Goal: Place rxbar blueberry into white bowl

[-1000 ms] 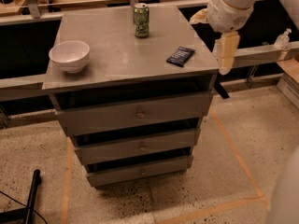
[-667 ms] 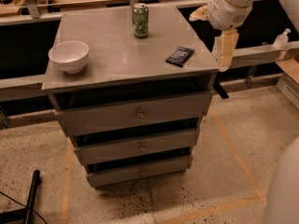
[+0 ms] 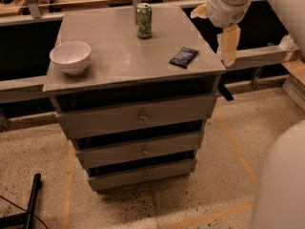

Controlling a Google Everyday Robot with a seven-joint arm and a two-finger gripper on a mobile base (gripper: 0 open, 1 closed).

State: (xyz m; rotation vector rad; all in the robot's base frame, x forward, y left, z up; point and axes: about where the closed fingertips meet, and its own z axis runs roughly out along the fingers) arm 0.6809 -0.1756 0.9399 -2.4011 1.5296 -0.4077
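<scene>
The rxbar blueberry (image 3: 184,57), a small flat dark navy wrapper with white lettering, lies on the grey cabinet top (image 3: 119,56) near its right front corner. The white bowl (image 3: 70,57) stands upright near the left front edge, with nothing in it that I can see. My gripper (image 3: 228,46) hangs pointing down just past the right edge of the top, a short way right of the bar and slightly above it, not touching it. It holds nothing visible.
A green drink can (image 3: 143,20) stands upright at the back middle of the top. The cabinet has three drawers (image 3: 142,115) below. A grey rail (image 3: 259,56) runs behind the gripper. A black pole (image 3: 32,199) lies on the floor at left.
My gripper has moved slightly beside the right edge of the top. The bar, bowl and can have not moved.
</scene>
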